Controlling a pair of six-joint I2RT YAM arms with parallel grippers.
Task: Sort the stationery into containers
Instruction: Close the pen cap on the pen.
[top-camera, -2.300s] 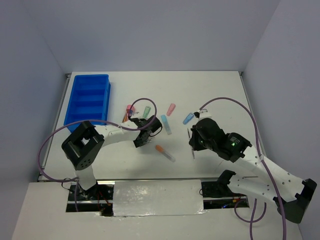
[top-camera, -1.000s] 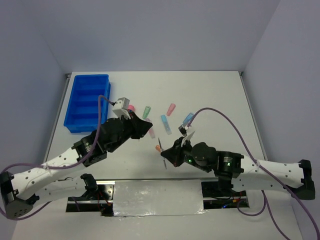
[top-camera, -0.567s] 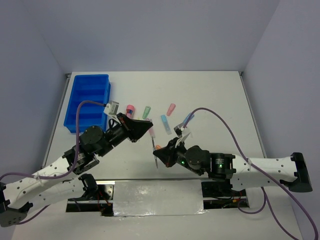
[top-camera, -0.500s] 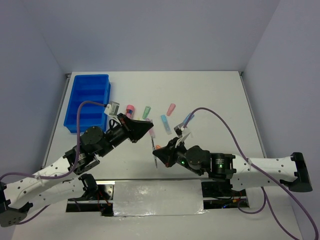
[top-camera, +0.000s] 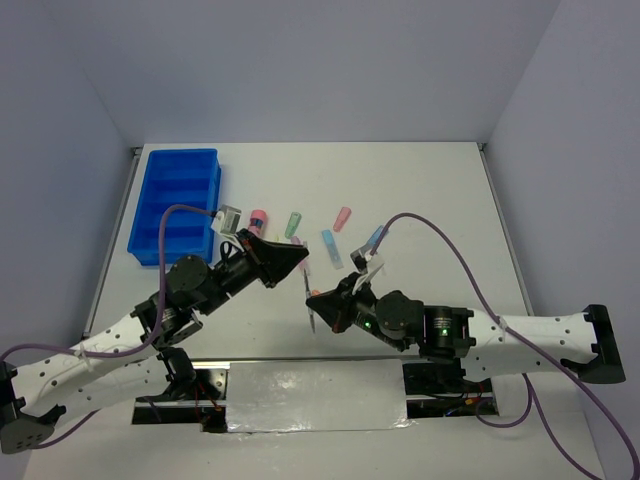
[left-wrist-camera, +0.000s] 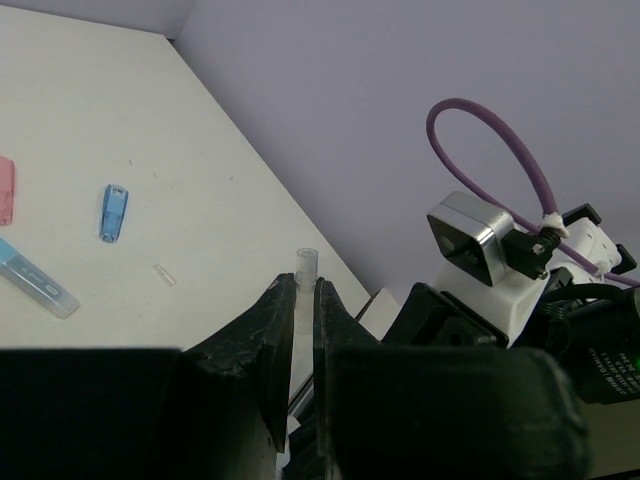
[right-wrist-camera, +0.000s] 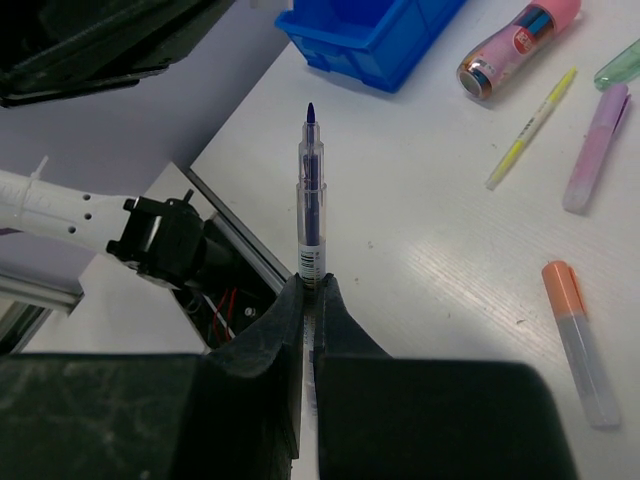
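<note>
My right gripper (right-wrist-camera: 311, 282) is shut on a clear pen with a dark blue tip (right-wrist-camera: 311, 190), held roughly level and uncapped. In the top view the right gripper (top-camera: 320, 311) holds this pen (top-camera: 309, 298) over the front middle of the table. My left gripper (left-wrist-camera: 305, 285) is shut on a clear pen cap (left-wrist-camera: 305, 270). In the top view the left gripper (top-camera: 302, 263) sits just above and left of the pen's tip. The blue divided tray (top-camera: 175, 205) lies at the far left and also shows in the right wrist view (right-wrist-camera: 370, 35).
Loose on the table: a brown-pink tube (top-camera: 258, 218), green marker (top-camera: 293, 224), pink marker (top-camera: 342, 218), light blue marker (top-camera: 331, 249), blue marker (top-camera: 376, 237). The right wrist view shows a yellow pen (right-wrist-camera: 530, 128), purple marker (right-wrist-camera: 595, 150) and orange marker (right-wrist-camera: 580, 340).
Both arms have swung in to the front middle, bringing the cap and the pen close together. In the last half second the left gripper crept slightly nearer the pen tip.
</note>
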